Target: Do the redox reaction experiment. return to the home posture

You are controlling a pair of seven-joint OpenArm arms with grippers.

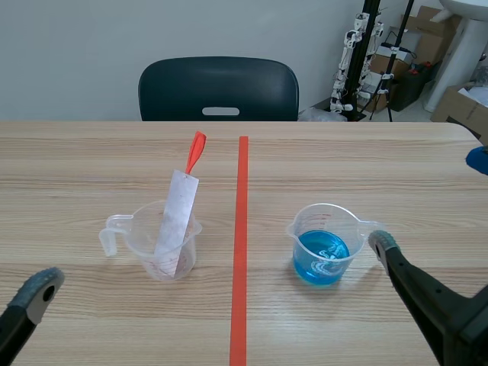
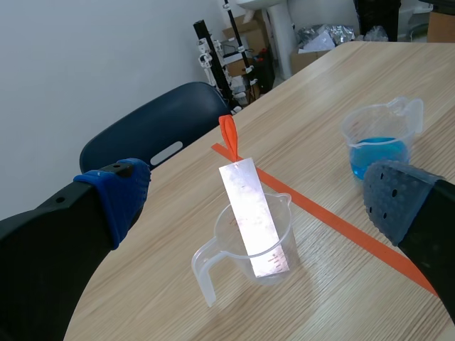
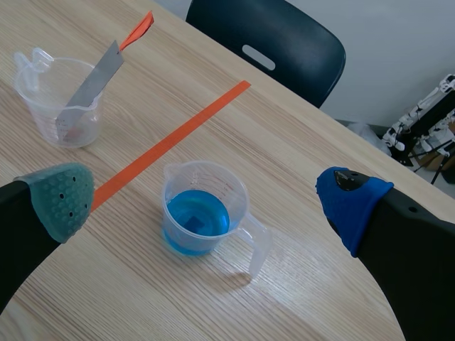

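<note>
In the scene view only one finger of the left gripper shows, the rest cut off at the picture's lower edge, so its spread cannot be read there; the wrist views settle it. The left gripper [image 2: 254,193] is spread wide and holds nothing, its fingers [image 2: 114,202] well apart and touching nothing. Ahead of it, between the fingers, the clear beaker [image 2: 286,234] stands on the wooden table [image 1: 76,168] with the metal strip [image 2: 254,220] leaning in it, an orange-red tab [image 2: 227,135] at the strip's top. The right gripper [image 3: 206,200] is equally wide apart and empty; the beaker of blue liquid [image 3: 202,217] sits ahead between its fingers, untouched. The red tape line [image 1: 242,229] runs between the two beakers. The blue object [image 1: 478,160] cut off at the scene view's right edge is the tip of the right gripper's other finger.
</note>
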